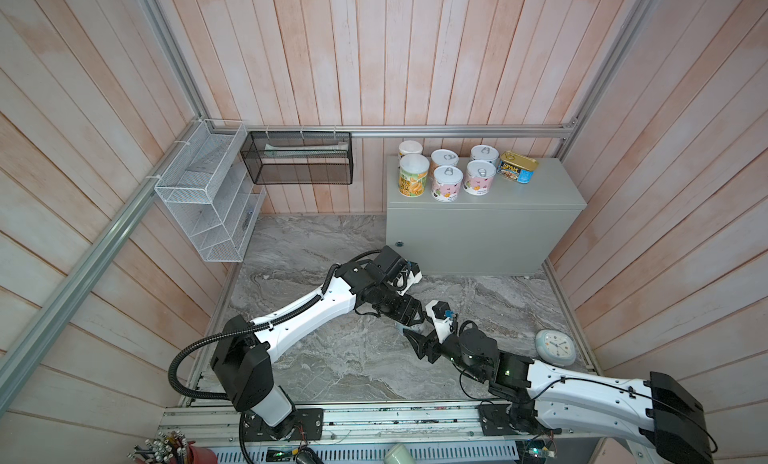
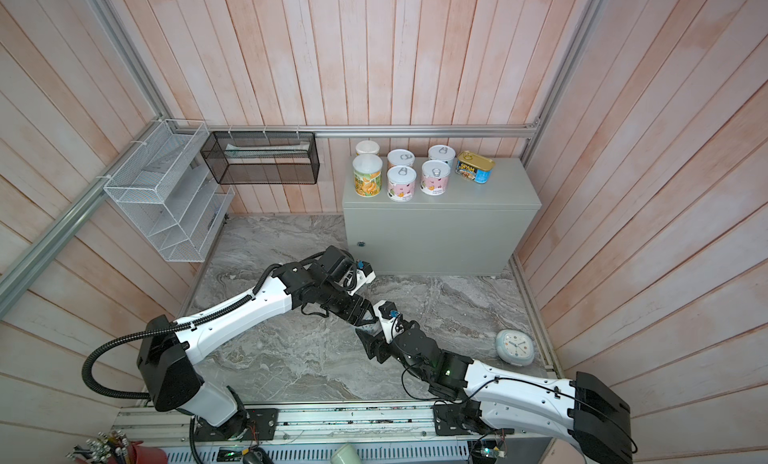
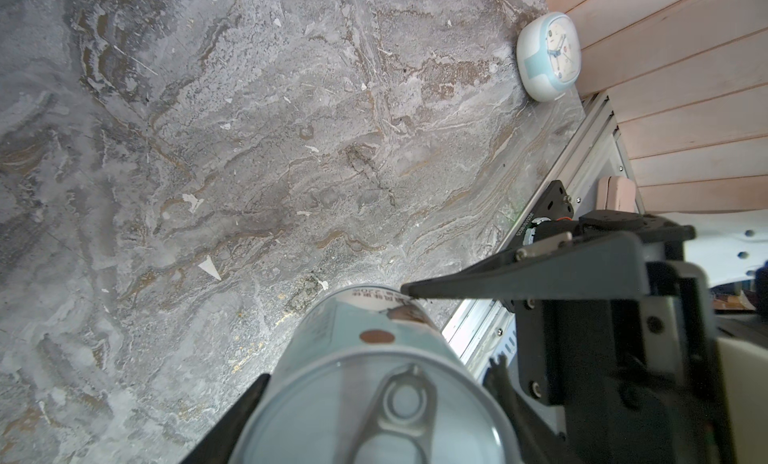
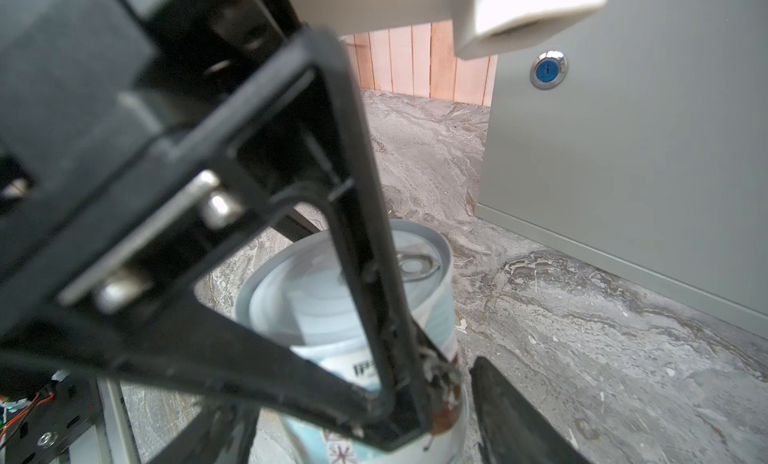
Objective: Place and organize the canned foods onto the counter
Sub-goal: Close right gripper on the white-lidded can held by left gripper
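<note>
Upright pale-blue pull-tab can (image 3: 374,399) clamped in left gripper (image 3: 332,337); right gripper (image 1: 415,342) jaws apart flanking it, probably handover for far counter (image 1: 482,229)

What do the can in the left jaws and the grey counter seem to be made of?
The can looks like metal: dull silvery pull-tab lid, pale printed label, perhaps paper. The counter looks like painted sheet metal: smooth matte grey faces, crisp edges.

Legible markings
The brand "SPAM" is read on the blue label of the gold oblong tin (image 1: 516,167) (image 2: 475,167) in both top views.
</note>
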Controlling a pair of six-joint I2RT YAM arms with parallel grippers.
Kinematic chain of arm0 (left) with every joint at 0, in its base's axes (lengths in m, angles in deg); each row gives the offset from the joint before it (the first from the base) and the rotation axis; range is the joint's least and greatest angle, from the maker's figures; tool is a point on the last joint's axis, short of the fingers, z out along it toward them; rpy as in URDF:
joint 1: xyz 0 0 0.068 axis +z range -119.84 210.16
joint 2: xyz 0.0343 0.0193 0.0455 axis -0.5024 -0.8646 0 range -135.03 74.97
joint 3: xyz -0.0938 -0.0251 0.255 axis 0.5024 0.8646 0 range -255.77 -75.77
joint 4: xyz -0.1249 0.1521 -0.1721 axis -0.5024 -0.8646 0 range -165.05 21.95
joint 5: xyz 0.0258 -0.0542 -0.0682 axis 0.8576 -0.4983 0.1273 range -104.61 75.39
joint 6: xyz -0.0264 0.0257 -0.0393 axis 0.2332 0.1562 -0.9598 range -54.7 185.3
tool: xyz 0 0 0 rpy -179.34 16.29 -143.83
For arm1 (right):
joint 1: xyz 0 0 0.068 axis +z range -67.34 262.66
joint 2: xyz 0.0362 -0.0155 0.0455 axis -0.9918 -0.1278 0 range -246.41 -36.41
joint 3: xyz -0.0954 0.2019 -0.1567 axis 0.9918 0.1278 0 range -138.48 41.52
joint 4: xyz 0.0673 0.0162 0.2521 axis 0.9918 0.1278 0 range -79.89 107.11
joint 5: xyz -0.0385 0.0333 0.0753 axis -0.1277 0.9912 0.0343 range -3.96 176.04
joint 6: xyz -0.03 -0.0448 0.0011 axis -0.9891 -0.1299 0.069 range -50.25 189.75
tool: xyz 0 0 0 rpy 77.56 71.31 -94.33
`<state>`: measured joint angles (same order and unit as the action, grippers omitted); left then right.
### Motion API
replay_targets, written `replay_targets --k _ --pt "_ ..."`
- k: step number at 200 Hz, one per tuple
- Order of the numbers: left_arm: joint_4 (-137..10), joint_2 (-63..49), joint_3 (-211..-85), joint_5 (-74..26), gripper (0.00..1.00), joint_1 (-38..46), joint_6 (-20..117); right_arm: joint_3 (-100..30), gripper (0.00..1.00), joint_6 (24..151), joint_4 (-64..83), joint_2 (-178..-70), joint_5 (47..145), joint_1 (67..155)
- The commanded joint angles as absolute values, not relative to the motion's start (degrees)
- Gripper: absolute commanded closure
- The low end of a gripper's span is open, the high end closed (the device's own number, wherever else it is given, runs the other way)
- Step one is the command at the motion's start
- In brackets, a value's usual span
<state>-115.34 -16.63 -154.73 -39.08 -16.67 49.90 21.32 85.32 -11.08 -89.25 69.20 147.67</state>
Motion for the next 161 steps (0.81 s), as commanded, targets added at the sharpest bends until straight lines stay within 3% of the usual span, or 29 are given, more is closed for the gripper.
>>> replay_targets --k 1,55,161 --pt "-113.08 -14.09 -155.51 -44.70 0.49 -16.95 50.01 20.56 0.22 84.19 -13.05 -90.32 67.25 147.60" --pt "-112.64 -14.31 -154.79 -46.03 0.49 -16.84 49.78 20.56 0.23 83.99 -16.10 -91.27 65.13 147.52" --pt "-110.19 -13.70 -152.58 -47.46 0.48 -16.27 48.76 24.36 0.43 87.99 -21.25 -87.82 60.76 145.63"
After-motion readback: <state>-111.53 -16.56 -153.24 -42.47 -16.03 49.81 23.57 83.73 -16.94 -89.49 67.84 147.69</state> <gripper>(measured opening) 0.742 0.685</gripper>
